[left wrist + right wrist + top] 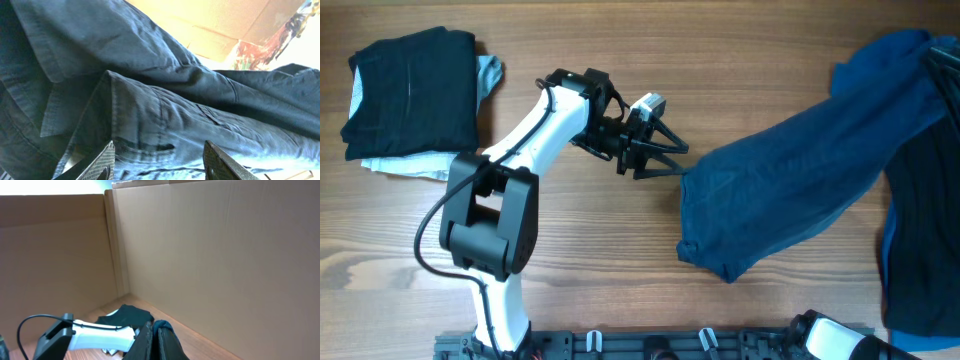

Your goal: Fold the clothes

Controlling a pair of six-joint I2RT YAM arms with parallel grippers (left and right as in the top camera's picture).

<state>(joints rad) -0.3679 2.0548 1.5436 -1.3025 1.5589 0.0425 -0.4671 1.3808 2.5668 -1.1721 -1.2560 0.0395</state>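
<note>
A black cloth [410, 90] sits folded on a pale grey-white cloth [395, 165] at the far left, but the big dark blue denim shirt lies unfolded on the right, with the left gripper [658, 160] open at its edge and the right gripper [156, 339] pinching its blue cloth

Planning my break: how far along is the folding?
Done: a folded black garment sits on a pale garment, far left. In hand: the left gripper, open, at the edge of the dark blue denim garment, nothing gripped. Left: that garment, plus a loose black garment and bright blue garment at right.
</note>
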